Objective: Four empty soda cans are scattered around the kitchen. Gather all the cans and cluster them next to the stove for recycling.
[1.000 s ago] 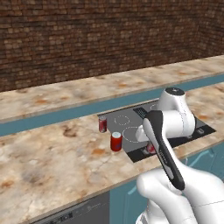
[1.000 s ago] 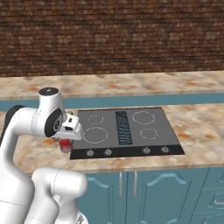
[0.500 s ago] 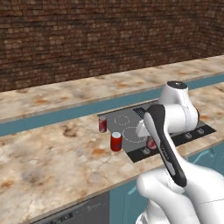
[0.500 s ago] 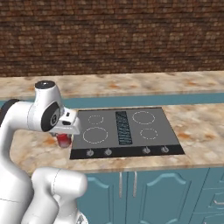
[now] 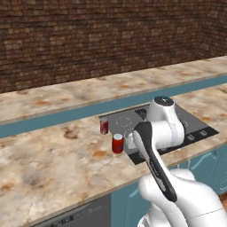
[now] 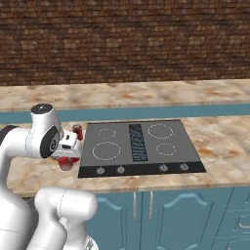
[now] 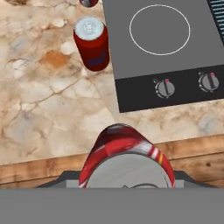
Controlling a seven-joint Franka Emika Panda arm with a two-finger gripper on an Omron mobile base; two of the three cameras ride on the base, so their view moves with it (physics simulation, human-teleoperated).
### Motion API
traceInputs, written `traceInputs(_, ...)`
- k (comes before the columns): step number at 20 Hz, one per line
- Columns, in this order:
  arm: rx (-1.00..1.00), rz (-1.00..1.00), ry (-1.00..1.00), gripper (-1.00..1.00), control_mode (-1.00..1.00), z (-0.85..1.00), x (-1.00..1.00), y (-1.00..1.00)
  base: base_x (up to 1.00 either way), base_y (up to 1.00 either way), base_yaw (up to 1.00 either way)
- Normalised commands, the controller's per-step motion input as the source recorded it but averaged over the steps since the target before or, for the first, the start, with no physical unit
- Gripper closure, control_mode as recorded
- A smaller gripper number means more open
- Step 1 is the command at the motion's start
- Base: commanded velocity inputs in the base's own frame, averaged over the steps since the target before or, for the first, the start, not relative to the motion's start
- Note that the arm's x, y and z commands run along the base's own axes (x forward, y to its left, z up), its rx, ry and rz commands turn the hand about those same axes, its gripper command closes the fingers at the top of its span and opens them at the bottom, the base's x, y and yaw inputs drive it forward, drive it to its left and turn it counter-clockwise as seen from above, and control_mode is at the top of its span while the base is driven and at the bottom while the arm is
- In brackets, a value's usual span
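The claw is closed on a red soda can, which it holds upright from above; in the hand view the can's silver top and striped red shoulder sit right at the bottom, with the finger tips hidden behind it. In the right base view the held can shows as a patch of red just under the white hand, off the front left corner of the stove. Whether it rests on the table or hangs slightly above it cannot be told.

Just ahead of the claw, a second soda can stands upright on the beige marbled table, close beside the left edge of the black cooktop but not on it. In the left base view this can stands near the stove's front left corner. Farther ahead of the claw, a third soda can stands upright along the same left edge of the cooktop; its bottom rim barely enters the top of the hand view, and it shows in the right base view beyond the hand.

To the right of the claw, the stove's front strip carries small knobs, and a white ring burner outline lies beyond them.
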Motion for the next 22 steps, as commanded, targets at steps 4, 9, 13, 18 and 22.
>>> traceInputs(4, 0.0, 0.0, -0.1, 1.0, -1.0, -0.48, 0.37, 0.16, 0.0, 0.0, 0.0)
traceInputs(9, 0.0, 0.0, 0.0, 1.0, -1.0, -0.26, 0.58, 0.11, 0.0, 0.0, 0.0)
traceInputs(13, 0.0, 0.0, 0.13, 1.0, -1.0, -0.29, 0.0, 0.4, 0.0, 0.0, 0.0)
traceInputs(18, 0.0, 0.01, 0.15, 1.0, -1.0, 0.0, 0.0, 0.06, 0.0, 0.0, 0.0)
traceInputs(22, 0.0, 0.0, 0.05, 1.0, -1.0, -0.08, 0.14, -0.06, 0.0, 0.0, 0.0)
